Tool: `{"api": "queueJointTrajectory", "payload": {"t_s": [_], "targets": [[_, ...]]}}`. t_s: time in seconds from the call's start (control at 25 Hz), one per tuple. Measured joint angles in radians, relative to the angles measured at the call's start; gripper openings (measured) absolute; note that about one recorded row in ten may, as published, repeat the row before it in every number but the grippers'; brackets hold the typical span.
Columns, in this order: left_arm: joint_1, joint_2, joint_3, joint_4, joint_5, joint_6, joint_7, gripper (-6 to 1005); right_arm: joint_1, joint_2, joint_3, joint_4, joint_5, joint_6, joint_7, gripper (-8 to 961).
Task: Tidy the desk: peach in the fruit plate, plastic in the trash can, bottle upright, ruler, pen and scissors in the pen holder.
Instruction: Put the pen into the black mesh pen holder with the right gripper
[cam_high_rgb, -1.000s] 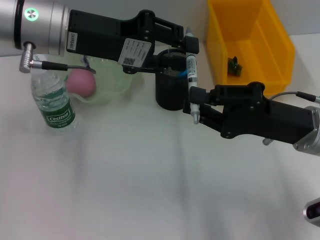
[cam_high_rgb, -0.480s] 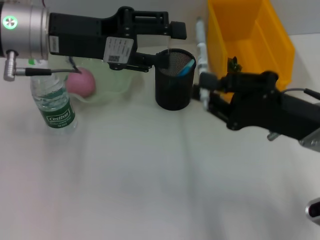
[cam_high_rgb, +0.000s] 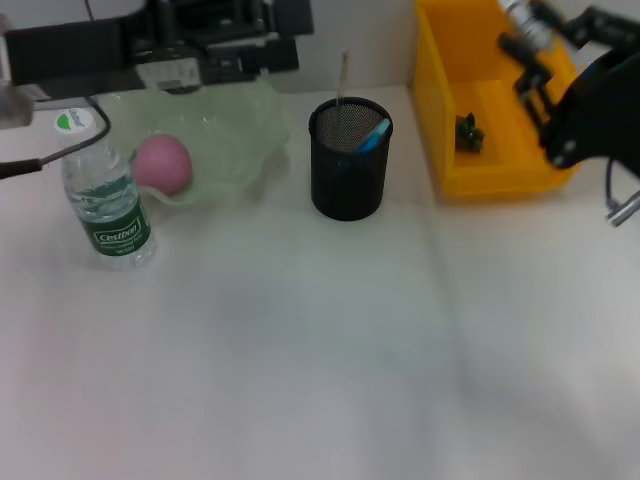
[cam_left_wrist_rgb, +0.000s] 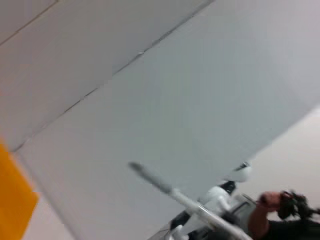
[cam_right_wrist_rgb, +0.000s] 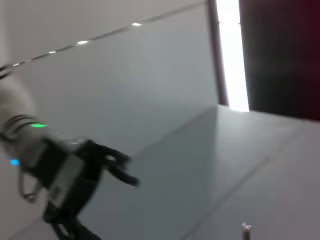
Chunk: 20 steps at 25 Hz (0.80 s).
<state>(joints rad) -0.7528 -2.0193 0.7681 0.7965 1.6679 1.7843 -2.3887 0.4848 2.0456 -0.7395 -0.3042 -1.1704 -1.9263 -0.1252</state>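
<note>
Desk (cam_high_rgb: 300, 380): white surface, seen from the head view. Pen holder (cam_high_rgb: 349, 172): black mesh cup, upright near the middle of the far side, with a thin pale stick and a blue item seen protruding from its mouth. Fruit plate (cam_high_rgb: 235, 135): translucent green, wavy-rimmed, placed to the left of the pen holder and apart from it. Peach (cam_high_rgb: 162, 164): pink, lodged in the near left part of the fruit plate. Bottle (cam_high_rgb: 103, 207): clear plastic with green label and green cap, standing upright just beside the plate's left edge. Trash can (cam_high_rgb: 500, 100): yellow bin at the far right, a small dark green scrap of plastic (cam_high_rgb: 467, 132) lying on its floor. Left gripper (cam_high_rgb: 285, 20): raised at the far edge above the fruit plate, mostly cut off by the frame; its fingers are wide open. Right gripper (cam_high_rgb: 530, 45): raised over the trash can's far right corner, a pale pen-like object (cam_high_rgb: 522, 20) seen at its tip, blurred; whether it is clamped cannot be told. Wrist views: mostly walls, ceiling and the opposite arm are shown, plus a yellow corner and a person in the left one.
</note>
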Motion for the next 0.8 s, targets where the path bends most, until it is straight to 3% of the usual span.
{"api": "queueJointTrajectory", "payload": {"t_s": [0.16, 0.24, 0.28, 0.32, 0.48, 0.52, 0.56, 0.6, 0.72, 0.8], "targets": [[0.049, -0.025, 0.013, 0.043, -0.016, 0.032, 0.165, 792, -0.004, 0.004, 0.036, -0.050, 0.009, 0.048, 0.235, 223], [0.092, -0.044, 0.057, 0.067, -0.015, 0.024, 0.319, 791, -0.007, 0.003, 0.043, -0.123, -0.002, 0.122, 0.495, 225], [0.092, -0.044, 0.057, 0.067, -0.015, 0.024, 0.319, 791, -0.007, 0.003, 0.043, -0.123, -0.002, 0.122, 0.495, 225], [0.115, -0.049, 0.092, 0.061, -0.022, 0.014, 0.414, 790, -0.009, -0.003, 0.039, -0.175, -0.014, 0.168, 0.659, 226], [0.136, -0.052, 0.152, 0.050, -0.026, -0.014, 0.503, 789, -0.008, -0.020, 0.039, -0.262, -0.058, 0.239, 0.895, 229], [0.147, -0.053, 0.220, 0.049, -0.028, -0.048, 0.557, 788, 0.009, -0.032, 0.040, -0.319, -0.125, 0.296, 1.062, 230], [0.147, -0.053, 0.220, 0.049, -0.028, -0.048, 0.557, 788, 0.009, -0.032, 0.040, -0.319, -0.125, 0.296, 1.062, 231], [0.153, -0.053, 0.253, 0.049, -0.028, -0.071, 0.584, 788, 0.035, -0.042, 0.041, -0.358, -0.192, 0.347, 1.205, 232], [0.178, -0.053, 0.374, 0.051, -0.029, -0.156, 0.700, 787, 0.074, -0.053, 0.039, -0.373, -0.253, 0.400, 1.337, 234], [0.185, -0.053, 0.393, 0.050, -0.029, -0.173, 0.732, 787, 0.101, -0.056, 0.037, -0.380, -0.290, 0.435, 1.421, 236]]}}
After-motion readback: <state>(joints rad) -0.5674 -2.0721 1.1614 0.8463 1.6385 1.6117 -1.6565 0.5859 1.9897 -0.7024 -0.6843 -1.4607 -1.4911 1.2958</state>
